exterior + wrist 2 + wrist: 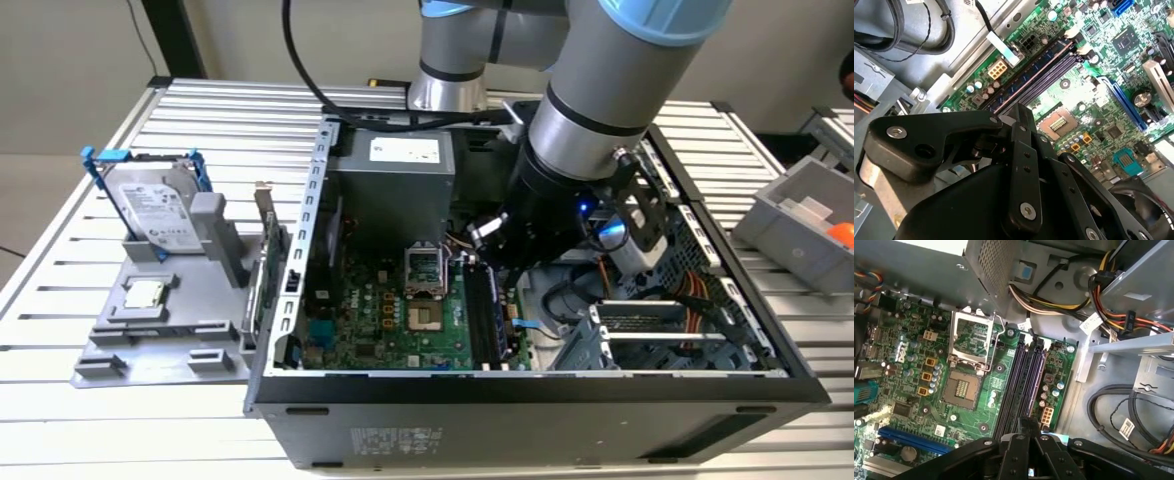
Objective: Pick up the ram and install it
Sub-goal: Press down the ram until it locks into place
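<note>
End effector (pixel 1026 427): fingertips hidden behind its own black body in both wrist views; grip state not determinable. Ram: not distinguishable among the memory slots (pixel 1021 385). Arm (pixel 601 110): cut off by the exterior view's upper edge. Grey bin (pixel 807 225): cut off at the exterior view's right.

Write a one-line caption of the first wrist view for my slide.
Gripper poised over the motherboard's memory slots inside the open computer case.
</note>
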Action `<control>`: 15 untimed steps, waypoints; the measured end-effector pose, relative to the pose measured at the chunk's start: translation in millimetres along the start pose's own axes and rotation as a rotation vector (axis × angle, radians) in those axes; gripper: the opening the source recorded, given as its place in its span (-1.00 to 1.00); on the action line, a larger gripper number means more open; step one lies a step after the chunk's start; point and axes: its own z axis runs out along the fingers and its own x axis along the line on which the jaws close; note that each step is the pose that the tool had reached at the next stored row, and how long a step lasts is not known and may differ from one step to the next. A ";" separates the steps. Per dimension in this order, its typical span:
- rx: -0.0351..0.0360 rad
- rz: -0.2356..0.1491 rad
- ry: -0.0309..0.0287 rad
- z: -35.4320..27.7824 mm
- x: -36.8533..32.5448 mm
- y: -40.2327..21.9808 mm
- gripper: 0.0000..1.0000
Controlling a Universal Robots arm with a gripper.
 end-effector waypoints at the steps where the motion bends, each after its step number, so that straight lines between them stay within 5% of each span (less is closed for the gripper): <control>1: 0.0005 -0.007 0.0003 0.0 0.0 0.0 -1.00; 15: 0.0057 -0.082 0.0030 0.0 0.0 0.0 -1.00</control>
